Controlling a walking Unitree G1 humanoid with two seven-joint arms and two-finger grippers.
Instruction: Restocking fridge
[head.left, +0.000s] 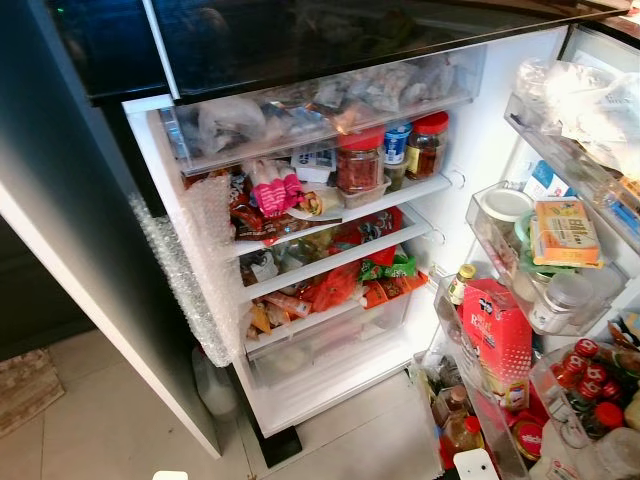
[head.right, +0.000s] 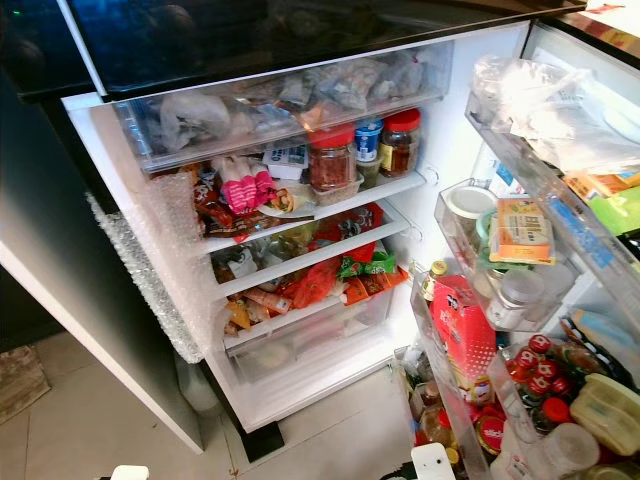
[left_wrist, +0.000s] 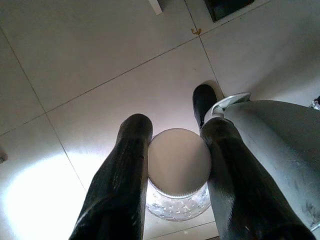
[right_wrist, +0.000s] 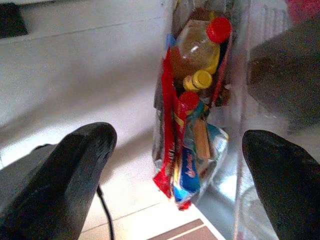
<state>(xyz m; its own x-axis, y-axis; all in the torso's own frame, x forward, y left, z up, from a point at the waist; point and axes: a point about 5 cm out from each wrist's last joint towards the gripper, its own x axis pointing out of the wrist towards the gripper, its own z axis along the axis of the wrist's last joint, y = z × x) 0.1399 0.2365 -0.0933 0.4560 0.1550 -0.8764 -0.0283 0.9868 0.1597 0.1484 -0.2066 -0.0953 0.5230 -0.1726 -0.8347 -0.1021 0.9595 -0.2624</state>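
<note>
The fridge stands open before me, its shelves (head.left: 340, 215) packed with jars, packets and bags. In the left wrist view my left gripper (left_wrist: 175, 125) is shut on a clear jar with a white lid (left_wrist: 179, 161), one black finger on each side of it, with floor tiles beyond. My right gripper (right_wrist: 177, 140) is open, its fingers (right_wrist: 85, 150) wide apart. It faces a low door bin holding a red-capped bottle (right_wrist: 197, 47), a yellow-capped bottle (right_wrist: 201, 79) and red and blue packets (right_wrist: 185, 160).
Red-lidded jars (head.left: 360, 160) stand on the upper shelf under a clear drawer (head.left: 320, 100) of bags. The door racks on the right hold a red carton (head.left: 497, 340), a yellow box (head.left: 565, 232) and red-capped bottles (head.left: 590, 375). Bubble wrap (head.left: 190, 280) lines the fridge's left edge. Pale floor tiles (head.left: 110, 420) lie below.
</note>
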